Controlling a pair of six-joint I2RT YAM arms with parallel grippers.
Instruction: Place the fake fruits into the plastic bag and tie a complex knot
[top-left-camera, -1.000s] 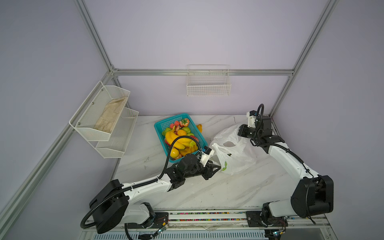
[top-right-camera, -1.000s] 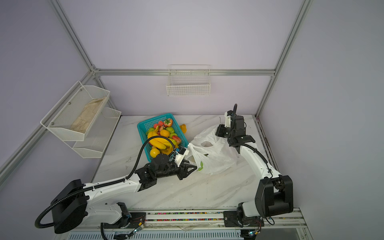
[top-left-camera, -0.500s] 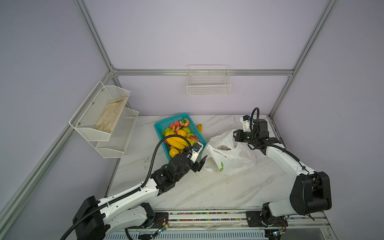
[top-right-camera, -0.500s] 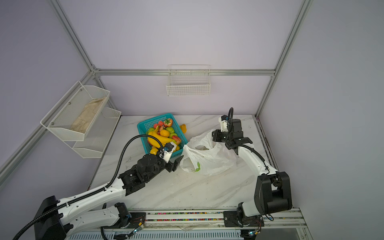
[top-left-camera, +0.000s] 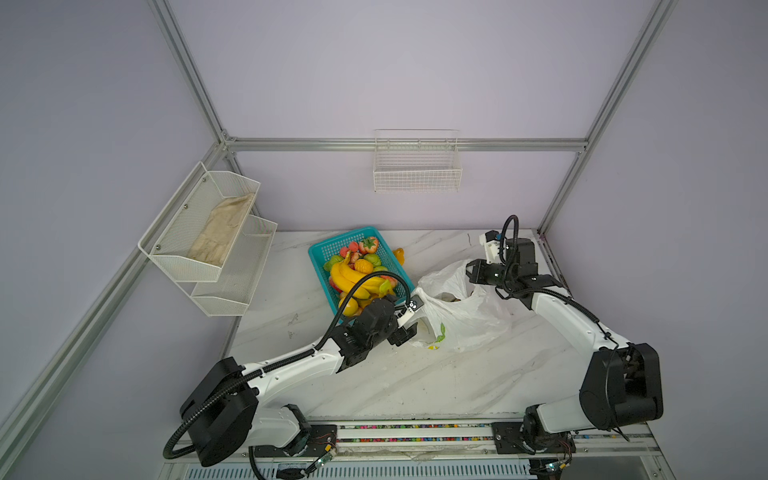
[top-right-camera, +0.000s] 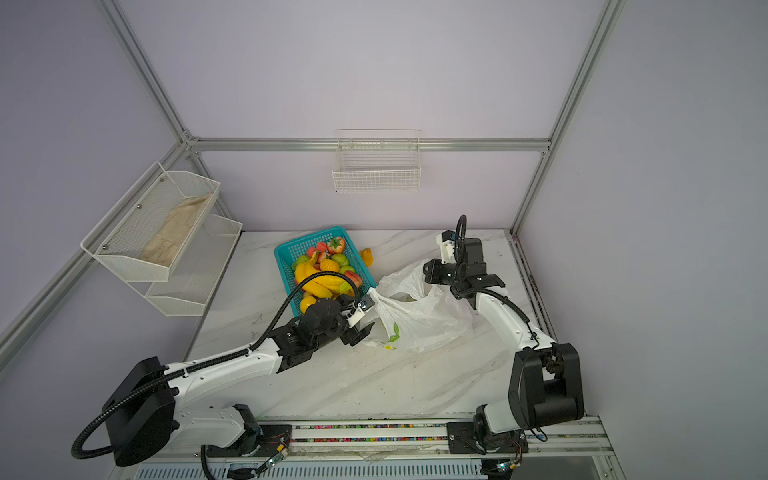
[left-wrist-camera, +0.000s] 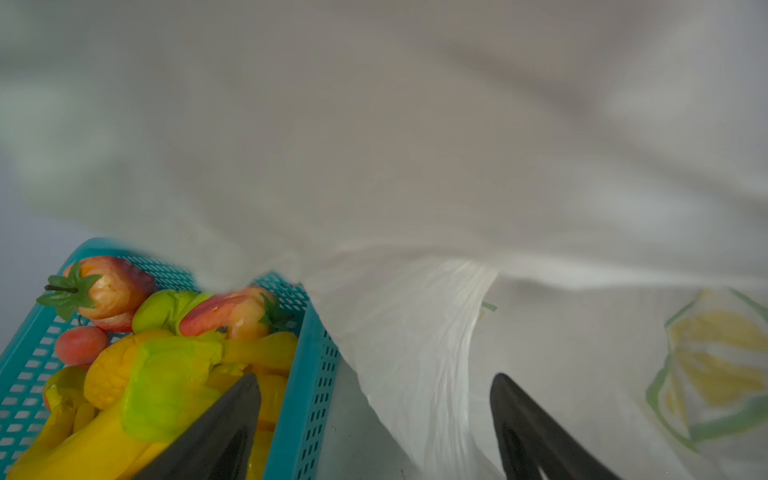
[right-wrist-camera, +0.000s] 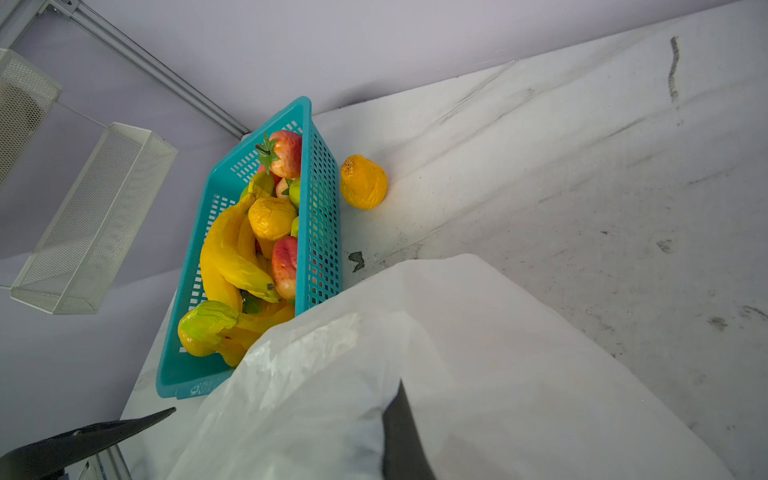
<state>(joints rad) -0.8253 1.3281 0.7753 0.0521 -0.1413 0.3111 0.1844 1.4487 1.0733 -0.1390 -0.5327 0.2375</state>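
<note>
The plastic bag (top-left-camera: 461, 320) (top-right-camera: 419, 320) lies crumpled on the marble table, mouth facing up, and fills the left wrist view (left-wrist-camera: 415, 166). My right gripper (top-left-camera: 471, 272) (top-right-camera: 428, 271) (right-wrist-camera: 395, 403) is shut on the bag's far rim (right-wrist-camera: 457, 374) and holds it raised. My left gripper (top-left-camera: 411, 330) (top-right-camera: 365, 332) (left-wrist-camera: 374, 378) is open at the bag's left edge, one finger over the basket and one over the bag, with nothing held. The fake fruits (top-left-camera: 357, 274) (top-right-camera: 324, 270) (left-wrist-camera: 166, 353) (right-wrist-camera: 249, 241) are piled in the teal basket. One orange fruit (top-left-camera: 399, 254) (top-right-camera: 366, 255) (right-wrist-camera: 363, 181) lies on the table beside it.
The teal basket (top-left-camera: 320, 253) (top-right-camera: 286, 253) (left-wrist-camera: 311, 374) (right-wrist-camera: 320, 208) touches the bag's left side. A white two-tier mesh shelf (top-left-camera: 216, 249) (top-right-camera: 166, 249) with a beige cloth hangs on the left wall. A wire basket (top-left-camera: 417, 166) hangs on the back wall.
My left gripper has opened and let go of the bag's near edge, swung toward the basket, and now sits at the bag's left side. My right gripper has carried the far rim leftward.
</note>
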